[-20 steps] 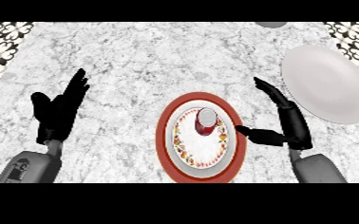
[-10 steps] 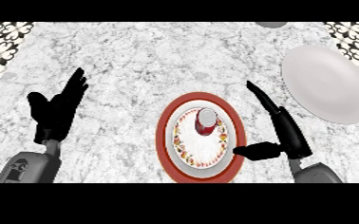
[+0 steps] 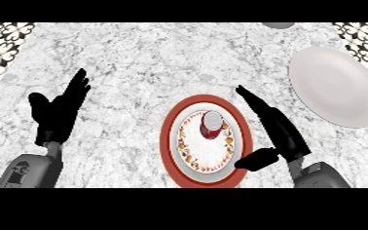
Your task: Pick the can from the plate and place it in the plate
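A small red can with a pale top (image 3: pixel 211 124) stands in the upper part of a red-rimmed plate with a patterned white centre (image 3: pixel 171 146), near the counter's front. My right hand (image 3: pixel 277 129) lies just right of that plate, open, its fingers stretched up past the rim and its thumb at the plate's lower right edge; it does not touch the can. A plain white plate (image 3: pixel 332 85) lies at the right edge. My left hand (image 3: pixel 57 108) rests open at the left, fingers up.
The counter is grey-white marble (image 3: pixel 158 63). A grey round object (image 3: pixel 279 25) shows partly at the top edge. Dark patterned surfaces fill the top corners (image 3: pixel 13 36).
My right hand has slid left and down toward the red-rimmed plate, fingers straightening alongside its rim. The can, both plates and my left hand have stayed put.
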Available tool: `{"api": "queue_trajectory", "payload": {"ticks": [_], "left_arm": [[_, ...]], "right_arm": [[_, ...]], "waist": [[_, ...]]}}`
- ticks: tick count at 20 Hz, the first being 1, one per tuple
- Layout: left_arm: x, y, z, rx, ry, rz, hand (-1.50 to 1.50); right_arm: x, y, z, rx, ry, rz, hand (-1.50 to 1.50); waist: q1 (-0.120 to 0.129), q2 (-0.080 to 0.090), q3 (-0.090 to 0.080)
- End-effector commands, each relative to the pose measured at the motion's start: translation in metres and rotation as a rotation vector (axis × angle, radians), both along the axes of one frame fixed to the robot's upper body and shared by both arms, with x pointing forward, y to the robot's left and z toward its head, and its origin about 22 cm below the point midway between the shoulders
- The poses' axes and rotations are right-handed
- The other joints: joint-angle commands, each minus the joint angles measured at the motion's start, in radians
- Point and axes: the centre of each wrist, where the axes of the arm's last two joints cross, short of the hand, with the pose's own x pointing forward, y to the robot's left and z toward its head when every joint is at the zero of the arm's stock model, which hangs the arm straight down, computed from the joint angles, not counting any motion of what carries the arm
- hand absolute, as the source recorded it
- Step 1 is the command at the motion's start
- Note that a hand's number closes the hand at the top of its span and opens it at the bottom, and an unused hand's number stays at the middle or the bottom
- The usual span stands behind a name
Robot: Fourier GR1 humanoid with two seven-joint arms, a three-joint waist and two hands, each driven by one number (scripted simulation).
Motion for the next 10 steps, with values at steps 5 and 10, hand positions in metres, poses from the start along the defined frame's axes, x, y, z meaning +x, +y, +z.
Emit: {"api": "queue_trajectory", "payload": {"ticks": [5,10], "left_arm": [[0.01,0.002,0.012,-0.015,-0.001,-0.01,0.0],[0.003,-0.002,-0.017,-0.002,0.008,-0.001,0.0]], "right_arm": [[0.014,0.028,0.021,-0.233,0.094,0.004,-1.5],[0.015,0.023,-0.003,-0.273,0.132,0.031,-1.5]], "waist": [[0.0,0.001,0.0],[0.0,0.002,0.0]]}}
